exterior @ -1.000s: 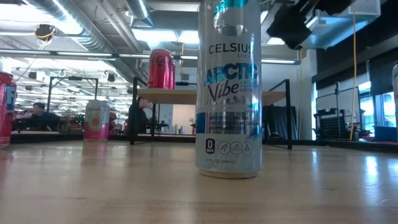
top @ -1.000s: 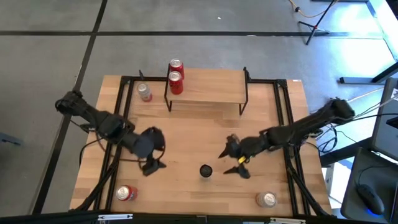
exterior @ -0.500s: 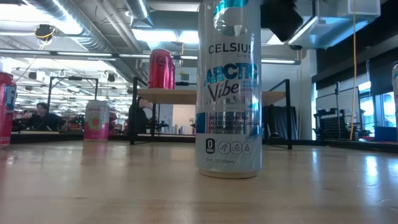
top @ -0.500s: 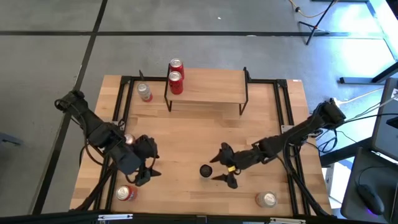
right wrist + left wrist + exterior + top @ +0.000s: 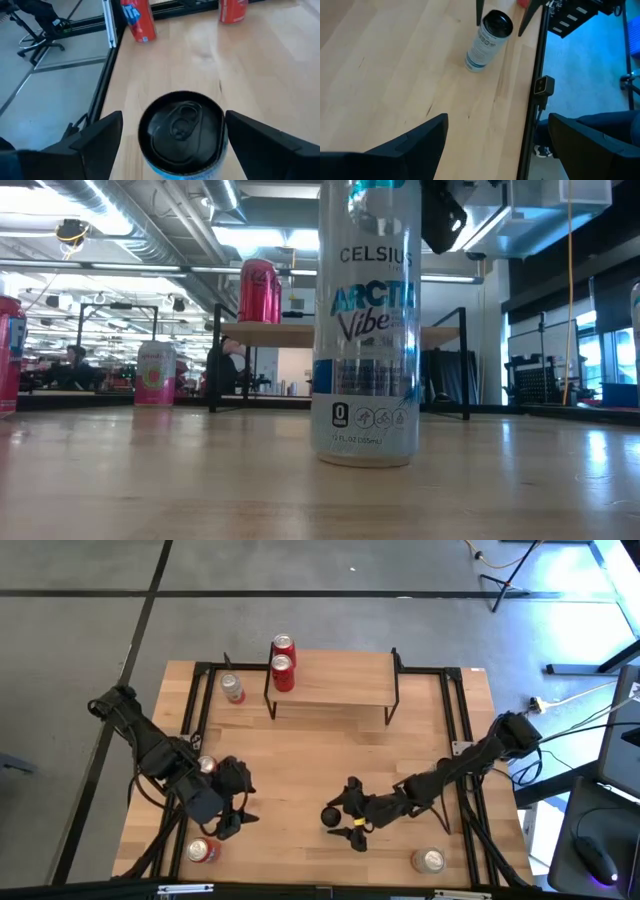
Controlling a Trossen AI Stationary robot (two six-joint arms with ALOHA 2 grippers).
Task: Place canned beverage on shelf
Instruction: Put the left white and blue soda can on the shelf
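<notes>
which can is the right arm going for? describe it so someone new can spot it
Start at the wooden table and go to its near middle, well in front of the shelf. The can stands upright there between the open fingers of the right gripper. It is tall and slim, pale blue and white with a black lid; the other cans are red, pink or silver.

White-and-blue can point(image 5: 366, 330) with black top, 2 red cans point(image 5: 283, 661) on light-wood shelf point(image 5: 340, 678), pink can point(image 5: 155, 372)

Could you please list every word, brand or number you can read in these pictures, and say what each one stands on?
"CELSIUS", on the tall white-and-blue can.
"ARCTIC Vibe", below it on the same can.
"0", in a small badge low on that can.
The can's fine print, and the lettering on the red cans on the light-wood shelf, are too blurred to read.
</notes>
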